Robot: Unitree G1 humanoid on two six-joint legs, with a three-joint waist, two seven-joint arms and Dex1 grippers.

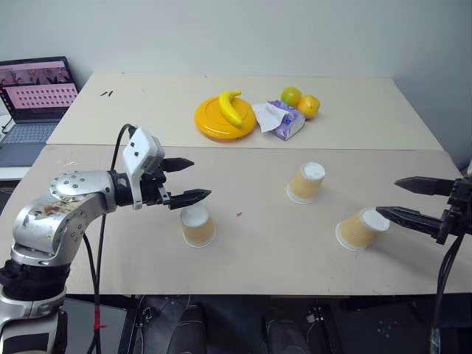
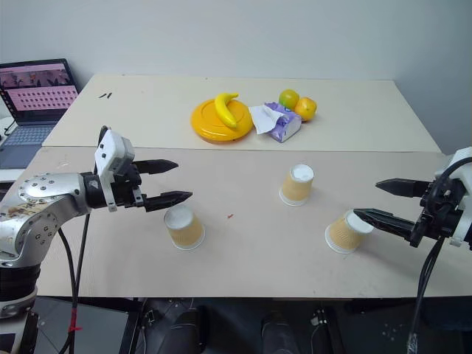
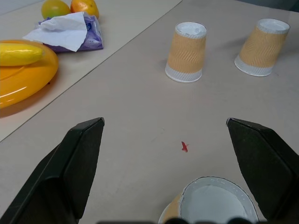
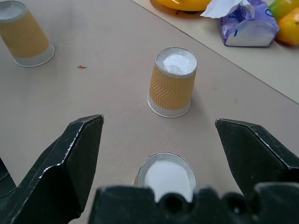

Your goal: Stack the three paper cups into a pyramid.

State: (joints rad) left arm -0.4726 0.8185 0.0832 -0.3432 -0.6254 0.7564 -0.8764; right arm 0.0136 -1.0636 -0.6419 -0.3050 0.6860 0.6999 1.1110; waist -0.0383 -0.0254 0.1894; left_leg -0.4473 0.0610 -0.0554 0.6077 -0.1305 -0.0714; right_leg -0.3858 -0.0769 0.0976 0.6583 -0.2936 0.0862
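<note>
We see the pale tabletop point(image 1: 258, 258) carrying three paper cups, all upside down and well apart, none stacked. At the far edge sit a yellow plate point(image 1: 214, 122) with a banana point(image 1: 231, 108), a tissue pack point(image 1: 284, 122), a green fruit and an orange point(image 1: 300, 102). The left gripper point(image 1: 184, 181) hangs with fingers spread wide, empty, just above the left cup point(image 1: 198, 225) near the front edge. The right gripper point(image 1: 405, 199), equally wide and empty, flanks the right cup point(image 1: 361, 228). The middle cup point(image 1: 306, 183) stands between them, farther back.
</note>
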